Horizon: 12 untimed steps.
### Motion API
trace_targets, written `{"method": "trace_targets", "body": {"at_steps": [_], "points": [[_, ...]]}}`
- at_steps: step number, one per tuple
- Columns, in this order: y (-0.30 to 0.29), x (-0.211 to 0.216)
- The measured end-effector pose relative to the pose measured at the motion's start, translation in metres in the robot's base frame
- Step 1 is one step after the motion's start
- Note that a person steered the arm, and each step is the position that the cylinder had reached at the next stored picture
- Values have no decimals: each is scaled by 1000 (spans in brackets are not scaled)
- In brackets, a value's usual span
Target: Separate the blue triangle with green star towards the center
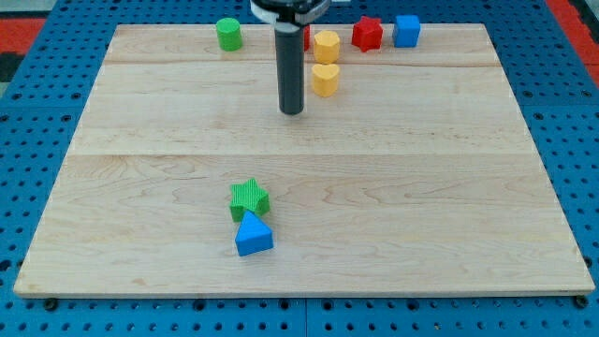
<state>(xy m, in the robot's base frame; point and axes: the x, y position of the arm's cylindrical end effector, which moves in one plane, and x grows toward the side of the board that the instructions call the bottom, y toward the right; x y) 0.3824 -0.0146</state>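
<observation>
The blue triangle [254, 234] lies on the wooden board [421, 206] toward the view's bottom, left of centre. The green star [249, 197] sits just above it and touches it. My tip [292, 110] is at the lower end of the dark rod, in the upper middle of the board, well above both blocks and apart from them. It stands just left of the yellow heart [325, 80].
Along the view's top edge stand a green cylinder [228, 34], a yellow hexagon [326, 45], a red star [367, 34] and a blue cube [406, 30]. A red block [306, 38] is partly hidden behind the rod.
</observation>
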Motion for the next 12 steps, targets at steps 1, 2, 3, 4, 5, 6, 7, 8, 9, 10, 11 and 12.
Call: {"method": "trace_targets", "body": {"at_steps": [1, 2, 3, 4, 5, 6, 7, 8, 9, 10, 11, 12], "points": [[6, 46], [27, 93], [30, 143], [19, 189], [2, 222], [-54, 226], [-66, 212], [-55, 196], [-37, 186], [-22, 181], [-10, 172], [9, 166]]}}
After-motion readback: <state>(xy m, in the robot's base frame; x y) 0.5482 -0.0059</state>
